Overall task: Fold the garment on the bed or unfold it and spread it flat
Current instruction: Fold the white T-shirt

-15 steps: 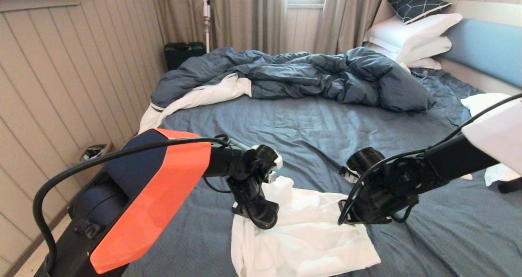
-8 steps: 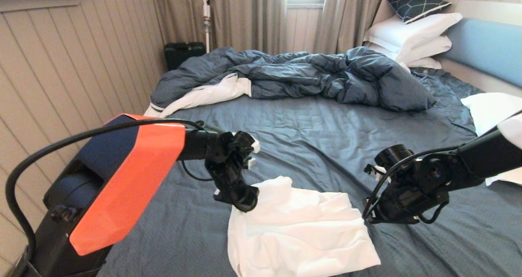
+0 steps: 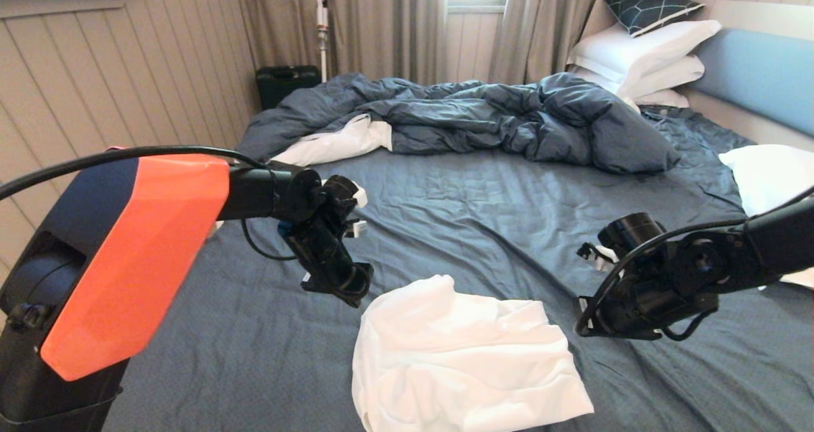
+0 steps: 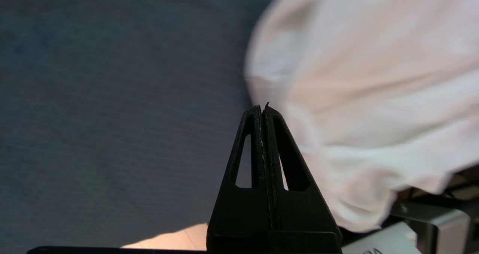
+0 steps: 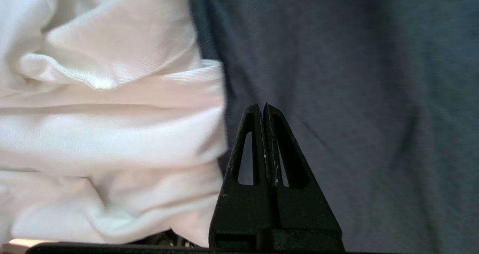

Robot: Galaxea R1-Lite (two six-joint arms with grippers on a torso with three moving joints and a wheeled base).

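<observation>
At the near edge of the bed (image 3: 483, 196) we see the garment (image 3: 464, 362), a white T-shirt lying in a loosely folded, wrinkled heap on the grey-blue sheet. Our left tool (image 3: 346, 287) hangs just off its far-left corner, fingers clenched together and holding nothing. Our right tool (image 3: 588, 327) sits just beside the shirt's right edge, likewise clenched and empty, over bare sheet. Farther back a rumpled dark-blue duvet (image 3: 483, 120) stretches across the bed, and white pillows (image 3: 642, 53) are stacked at the far-right corner by the headboard (image 3: 757, 76).
</observation>
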